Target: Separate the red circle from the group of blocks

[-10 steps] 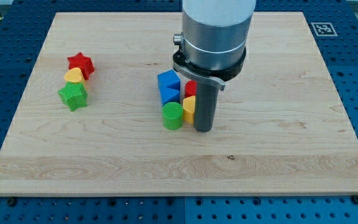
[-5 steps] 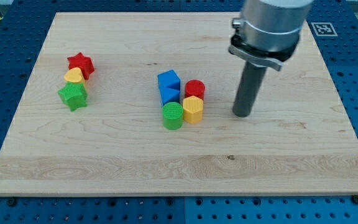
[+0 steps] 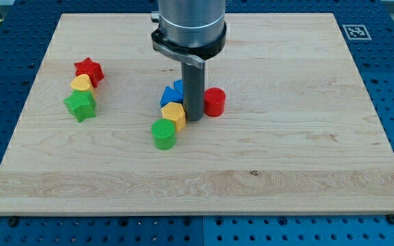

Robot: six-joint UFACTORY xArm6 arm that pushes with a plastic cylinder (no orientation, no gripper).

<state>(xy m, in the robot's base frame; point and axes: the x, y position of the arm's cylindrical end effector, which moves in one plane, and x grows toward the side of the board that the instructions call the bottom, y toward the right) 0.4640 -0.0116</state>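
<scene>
There is no hand on this arm for me to report as open or closed, and nothing is held; it ends in a straight dark rod, and my tip (image 3: 194, 120) is down on the wooden worktop (image 3: 306, 164), standing in the gap between the red circle (image 3: 215, 102) and the rest of the middle cluster.

Working from the view's bottom upward: the green cylinder (image 3: 163, 134) lies nearest the bottom edge, a little to the view's left of my tip and apart from it. Just above it, and seemingly touching it, sits the yellow hexagon block (image 3: 174, 115), which lies right against the left side of the rod. Above that, two blue blocks (image 3: 169, 95) sit close together, partly hidden behind the rod, so I cannot make out their shapes for certain; the nearer one looks wedge-like.

The red circle stands alone on the view's right of the rod, just beside it, level with the blue pair. I cannot tell whether it touches the rod. It is clear of the yellow, green and blue blocks.

Well apart at the view's left is a second cluster in a short column: a green star (image 3: 81, 105) lowest, a yellow block (image 3: 81, 83) in the middle, and a red star (image 3: 89, 70) at the top, each touching its neighbour.
</scene>
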